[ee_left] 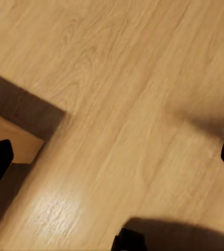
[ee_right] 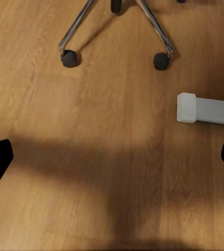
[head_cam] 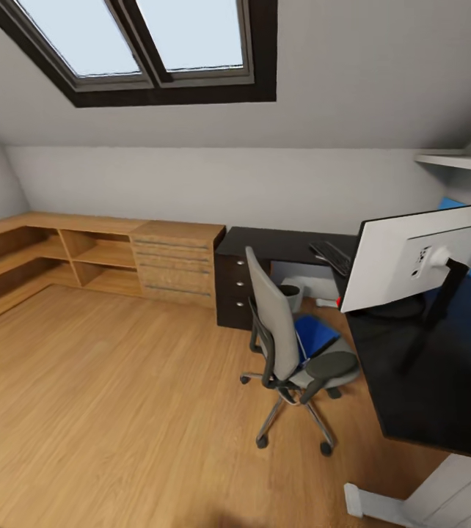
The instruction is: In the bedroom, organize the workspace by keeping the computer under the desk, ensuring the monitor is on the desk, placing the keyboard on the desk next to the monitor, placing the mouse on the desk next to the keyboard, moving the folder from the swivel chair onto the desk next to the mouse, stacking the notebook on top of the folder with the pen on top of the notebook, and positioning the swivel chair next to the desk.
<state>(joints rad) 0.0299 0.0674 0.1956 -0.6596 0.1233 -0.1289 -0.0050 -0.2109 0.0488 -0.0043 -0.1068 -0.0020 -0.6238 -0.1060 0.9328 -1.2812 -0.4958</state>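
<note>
The grey swivel chair (head_cam: 283, 334) stands on the wood floor, close to the inner corner of the glossy black L-shaped desk (head_cam: 441, 396). The bright blue folder (head_cam: 315, 336) lies on its seat. On the desk, the monitor (head_cam: 411, 257) shows its pale back, and the dark keyboard (head_cam: 331, 257) lies beyond it. A pale grey waste bin sits under the desk. Mouse, notebook and pen are out of view. Both my left gripper (ee_left: 112, 159) and right gripper (ee_right: 112, 159) hang open over bare floor, the right one near the chair's chrome base (ee_right: 117, 26).
A light-wood shelf and drawer cabinet (head_cam: 169, 264) runs along the back wall to the left of the desk's black drawer block (head_cam: 232, 290). A white leg foot (ee_right: 203, 109) lies on the floor near the chair's casters. Wide open floor (head_cam: 118, 411) spreads to the left.
</note>
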